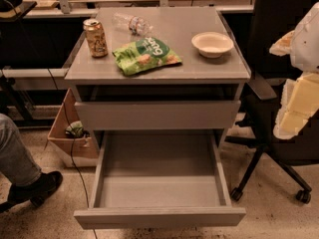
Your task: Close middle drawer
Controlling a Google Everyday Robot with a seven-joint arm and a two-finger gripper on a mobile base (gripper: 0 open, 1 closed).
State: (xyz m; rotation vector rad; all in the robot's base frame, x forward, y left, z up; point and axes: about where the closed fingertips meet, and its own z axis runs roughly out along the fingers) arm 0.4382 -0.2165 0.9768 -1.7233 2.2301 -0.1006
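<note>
The middle drawer (158,183) is a wide grey shallow tray with a low plain front panel (159,217). It is pulled far out of the grey cabinet toward me, and its inside is empty. Above it sits a drawer with a taller front panel (157,114), which stands slightly out from the cabinet. My gripper (295,103) shows as a white and yellowish shape at the right edge. It hangs above and to the right of the open drawer, apart from it.
On the cabinet top (199,66) are a soda can (95,38), a lying plastic bottle (131,23), a green chip bag (146,55) and a white bowl (212,44). A black office chair (271,133) stands right. A cardboard box (70,136) and a person's shoe (35,185) are left.
</note>
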